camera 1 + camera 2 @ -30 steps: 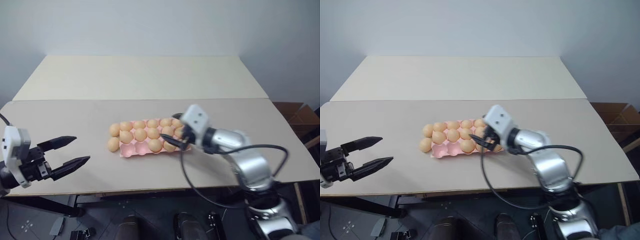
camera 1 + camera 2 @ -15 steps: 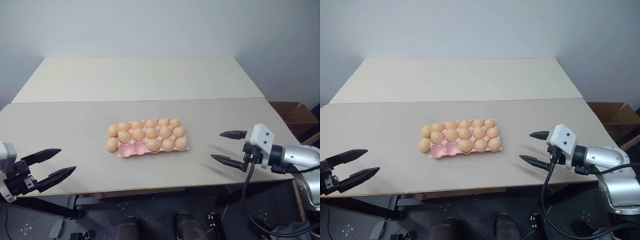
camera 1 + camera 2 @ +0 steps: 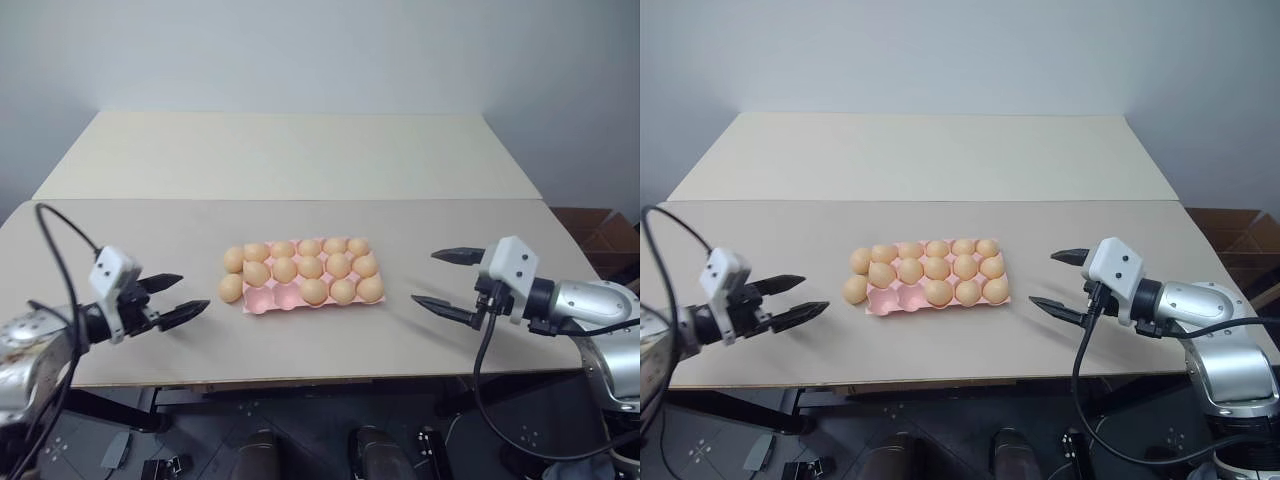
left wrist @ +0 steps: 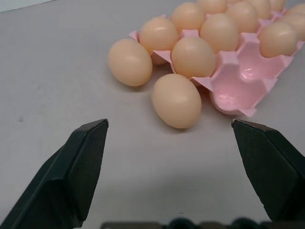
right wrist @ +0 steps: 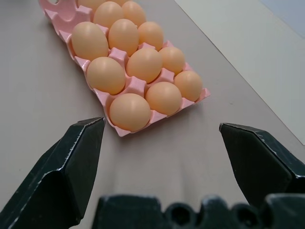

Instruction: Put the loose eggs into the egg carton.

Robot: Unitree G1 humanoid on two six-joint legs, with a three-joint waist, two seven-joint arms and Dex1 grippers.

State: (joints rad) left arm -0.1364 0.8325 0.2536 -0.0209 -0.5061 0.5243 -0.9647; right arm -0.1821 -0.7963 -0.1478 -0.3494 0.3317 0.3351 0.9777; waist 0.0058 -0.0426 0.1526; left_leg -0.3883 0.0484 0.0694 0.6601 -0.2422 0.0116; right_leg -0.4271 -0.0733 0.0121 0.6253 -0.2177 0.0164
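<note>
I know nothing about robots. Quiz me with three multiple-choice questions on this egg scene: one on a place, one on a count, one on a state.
1. Where do the two loose eggs lie?
A) on the table by the carton's left end
B) in the right tool
C) on the floor

2. How many cups in the carton are empty?
A) none
B) two
C) five

3. How are the left tool and the right tool?
A) both open, holding nothing
B) both shut
C) the left one grips an egg

Answers:
1 A: both rest on the table beside the carton.
2 B: two bare pink cups show in the near row.
3 A: each tool's fingers stand apart with nothing between them.
</note>
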